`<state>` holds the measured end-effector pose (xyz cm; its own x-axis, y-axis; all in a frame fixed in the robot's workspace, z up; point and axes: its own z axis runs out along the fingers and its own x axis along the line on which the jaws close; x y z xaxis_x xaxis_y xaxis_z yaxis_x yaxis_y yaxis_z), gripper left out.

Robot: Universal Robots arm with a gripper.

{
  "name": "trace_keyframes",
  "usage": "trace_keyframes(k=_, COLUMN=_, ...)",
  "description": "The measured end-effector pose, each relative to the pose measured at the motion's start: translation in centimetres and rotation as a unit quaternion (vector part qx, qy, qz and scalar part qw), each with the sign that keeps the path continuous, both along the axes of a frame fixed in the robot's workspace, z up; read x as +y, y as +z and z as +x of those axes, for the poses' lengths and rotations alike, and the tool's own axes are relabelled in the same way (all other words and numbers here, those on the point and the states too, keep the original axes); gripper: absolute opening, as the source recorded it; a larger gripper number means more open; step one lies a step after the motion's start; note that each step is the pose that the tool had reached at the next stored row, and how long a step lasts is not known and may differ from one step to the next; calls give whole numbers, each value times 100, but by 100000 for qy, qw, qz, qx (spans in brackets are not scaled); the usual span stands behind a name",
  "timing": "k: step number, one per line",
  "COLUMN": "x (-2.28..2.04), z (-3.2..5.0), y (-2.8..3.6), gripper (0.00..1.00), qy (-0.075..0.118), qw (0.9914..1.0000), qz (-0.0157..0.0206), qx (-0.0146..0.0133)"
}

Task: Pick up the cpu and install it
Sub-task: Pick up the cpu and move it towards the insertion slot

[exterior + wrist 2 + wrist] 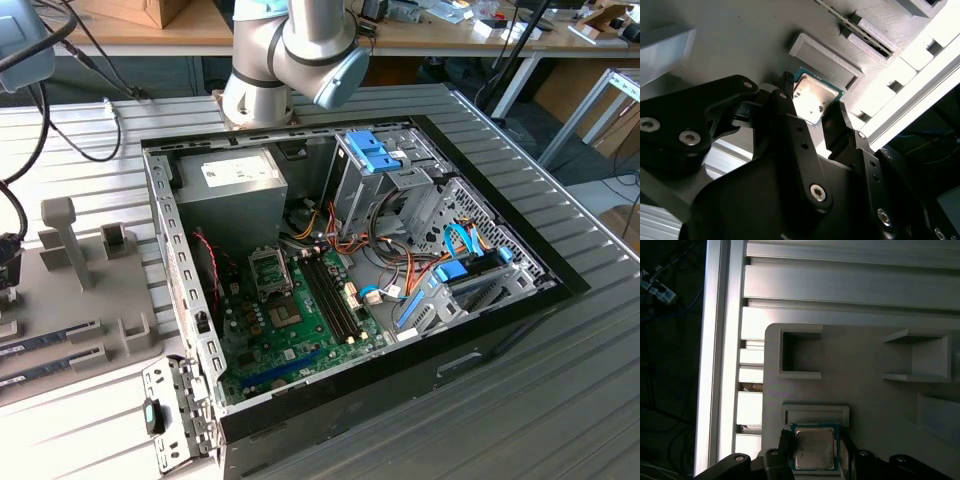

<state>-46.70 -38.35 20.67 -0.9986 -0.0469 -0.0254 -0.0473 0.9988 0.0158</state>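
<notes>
The cpu (811, 96), a small square chip with a shiny metal top and a green rim, sits between my gripper's (813, 106) two black fingers (786, 102). They press on opposite edges of it. In the first wrist view the cpu (813, 449) hangs beside a shallow square recess (815, 413) of the grey holder tray (865, 365), with the gripper (815, 452) shut on it. In the exterior view the motherboard's socket (271, 271) lies in the open computer case (340, 260), with its metal frame raised.
The grey tray (80, 300) lies at the exterior view's left, carrying upright posts and two long memory sticks (50, 345). The arm's base (265, 70) stands behind the case. A grey power-supply box (230, 195), drive cages and bundled cables crowd the case.
</notes>
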Motion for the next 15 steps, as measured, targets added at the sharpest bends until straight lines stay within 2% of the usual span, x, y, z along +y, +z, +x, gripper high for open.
trace_keyframes(k=8, x=0, z=0, y=99, gripper=47, qy=-3, qw=100000, qz=8, qx=3)
trace_keyframes(k=15, x=0, z=0, y=144, gripper=47, qy=-3, qw=100000, qz=61, qx=-2)
